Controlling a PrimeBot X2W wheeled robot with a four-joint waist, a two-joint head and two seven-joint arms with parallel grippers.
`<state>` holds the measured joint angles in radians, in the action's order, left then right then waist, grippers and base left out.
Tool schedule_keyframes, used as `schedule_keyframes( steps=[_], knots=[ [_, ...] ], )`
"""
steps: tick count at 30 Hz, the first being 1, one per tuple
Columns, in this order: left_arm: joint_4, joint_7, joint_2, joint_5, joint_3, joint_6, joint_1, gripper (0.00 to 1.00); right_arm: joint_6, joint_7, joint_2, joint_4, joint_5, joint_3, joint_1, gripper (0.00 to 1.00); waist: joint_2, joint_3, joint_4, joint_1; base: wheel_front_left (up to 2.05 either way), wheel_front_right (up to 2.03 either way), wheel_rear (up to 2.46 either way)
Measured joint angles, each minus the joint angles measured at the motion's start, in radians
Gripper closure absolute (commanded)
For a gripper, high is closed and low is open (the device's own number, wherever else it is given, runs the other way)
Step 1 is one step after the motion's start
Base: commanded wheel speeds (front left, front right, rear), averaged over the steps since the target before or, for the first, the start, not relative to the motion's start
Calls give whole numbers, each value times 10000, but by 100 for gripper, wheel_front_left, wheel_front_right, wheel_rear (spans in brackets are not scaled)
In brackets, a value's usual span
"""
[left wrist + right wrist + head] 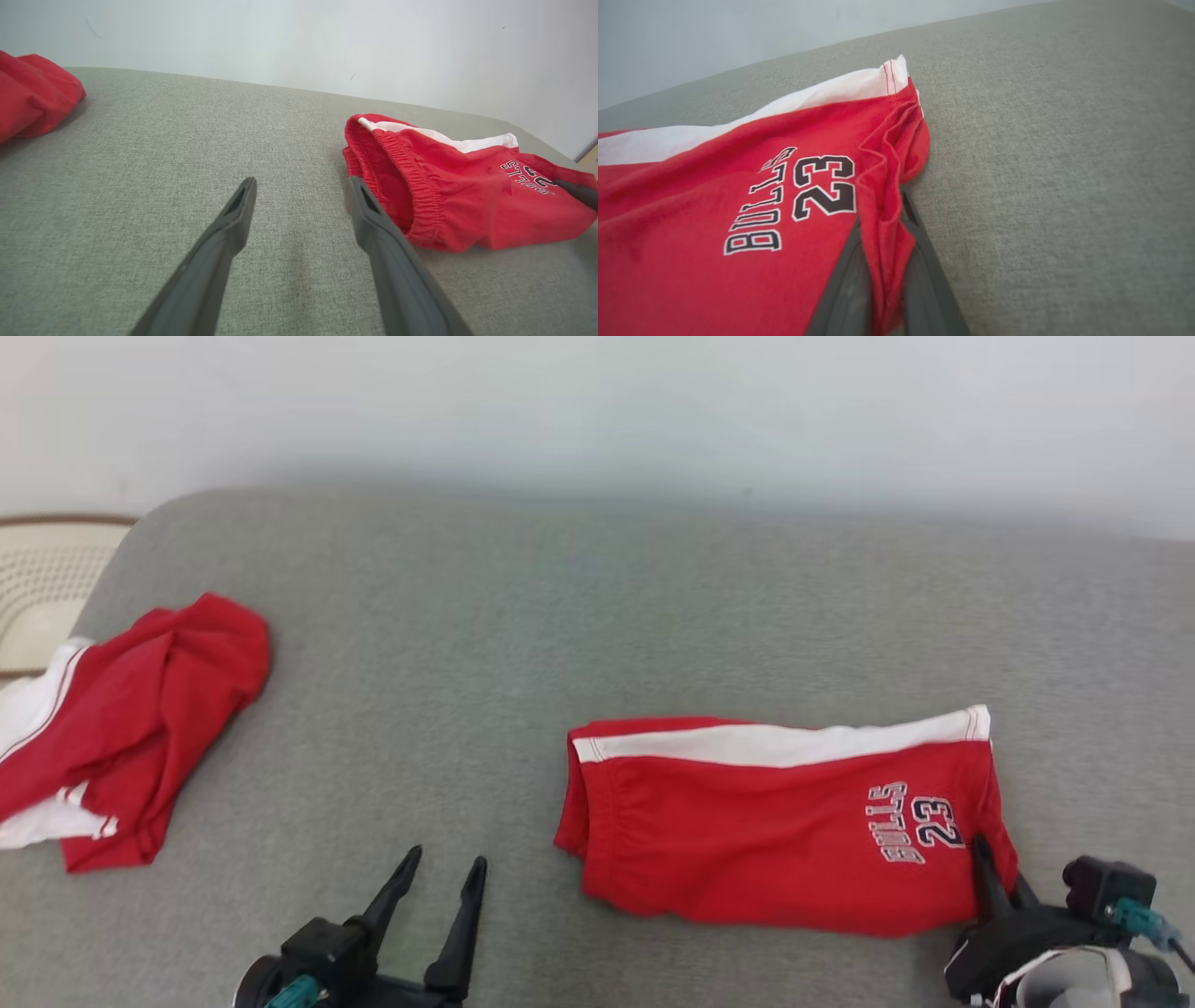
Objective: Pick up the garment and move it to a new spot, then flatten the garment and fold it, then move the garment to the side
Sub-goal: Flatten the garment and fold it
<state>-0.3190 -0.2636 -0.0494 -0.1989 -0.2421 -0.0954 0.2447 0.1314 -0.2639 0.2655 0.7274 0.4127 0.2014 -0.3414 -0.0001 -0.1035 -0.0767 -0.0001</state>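
Shorts (775,821) lie folded well right of the crumpled garment (121,728), right gripper (883,224) pinching only their hem, left gripper (447,856) spread idle; a one-sided drag could likely undo the fold.

Before me the grey fabric bed (597,616) carries folded red shorts (766,831) on my right and a crumpled red-and-white garment (140,728) far left.

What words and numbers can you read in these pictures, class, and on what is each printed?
"BULLS": printed on the red shorts, near the leg hem.
"23": on the same shorts, beside that word.
The crumpled red and white garment: no text shows.
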Motion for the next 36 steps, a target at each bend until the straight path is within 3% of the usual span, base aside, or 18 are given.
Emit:
schedule_keyframes(
  steps=[9,15,20,24,29,36],
  knots=[
    [96,0,-8,150,316,-12,-418,0,0,0,-107,-79,-163,-219,444,100,0,562,785,0,0,0,0],
    [182,0,-8,236,303,-40,-450,0,0,0,-40,-433,-439,-251,430,100,0,635,840,0,0,0,0],
    [249,0,-8,334,309,4,-537,0,0,2,-58,-1434,-642,-40,436,100,0,626,764,1,0,0,0],
    [261,0,-12,368,332,4,-564,0,0,0,-67,-2393,-780,731,470,100,1,620,729,1,0,0,0],
    [255,0,-8,403,311,50,-593,0,0,0,25,-3352,-692,2449,491,100,1,623,642,1,0,0,0],
    [221,0,-10,240,261,90,-605,0,0,2,203,-3904,-268,4546,390,100,1,597,435,1,0,0,0]
  ],
)
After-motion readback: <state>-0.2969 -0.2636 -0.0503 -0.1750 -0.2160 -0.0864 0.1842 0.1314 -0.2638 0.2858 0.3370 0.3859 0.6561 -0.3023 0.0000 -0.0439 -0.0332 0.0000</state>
